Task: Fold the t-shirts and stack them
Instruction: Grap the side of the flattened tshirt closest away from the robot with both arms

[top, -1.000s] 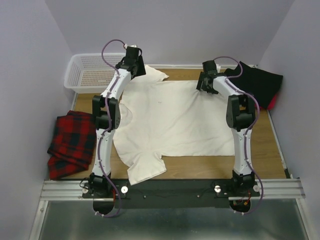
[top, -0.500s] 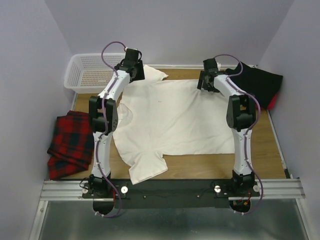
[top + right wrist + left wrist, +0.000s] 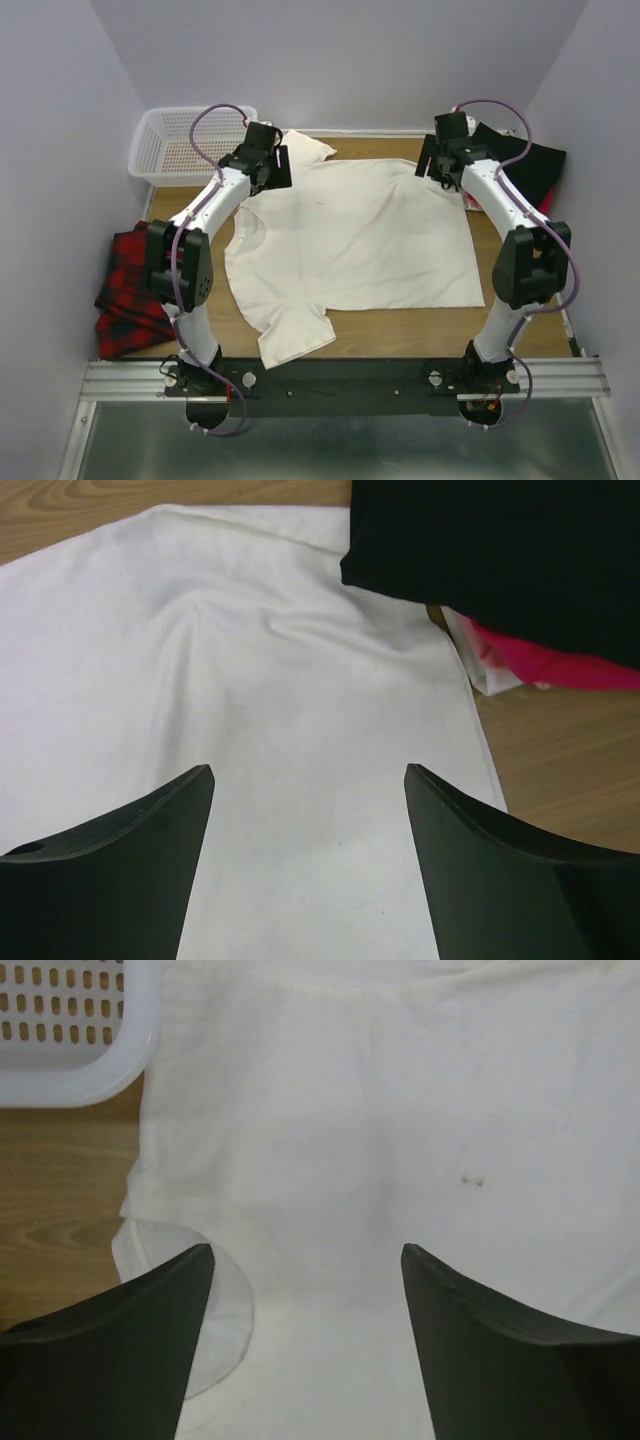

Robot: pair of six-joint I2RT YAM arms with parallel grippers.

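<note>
- The cream-white t-shirt (image 3: 350, 235) lies spread flat across the middle of the table (image 3: 400, 325). Its collar is toward the left of the top view, its hem toward the right, and one sleeve points at the far edge and one at the near edge. Laid out this way, it looks ready for its first fold.
- The black shirt (image 3: 525, 165) sits bunched at the upper right. In the right wrist view its edge appears to overlap the cream shirt's far hem corner. The red shirt (image 3: 540, 655) peeks out from under it. Both seem parked to wait their turn.
- The left pincer (image 3: 276, 165) hangs over the far shoulder at upper left, jaws wide with nothing between them.
- The right pincer (image 3: 432, 160) hangs over the far hem corner at upper right, jaws equally wide and empty.
- Placed at the two ends of the far edge, they are rising away from the shirt.
- A white basket (image 3: 180, 145) stands at upper left, and a red-and-black checked cloth (image 3: 140, 290) lies at the left edge.
</note>
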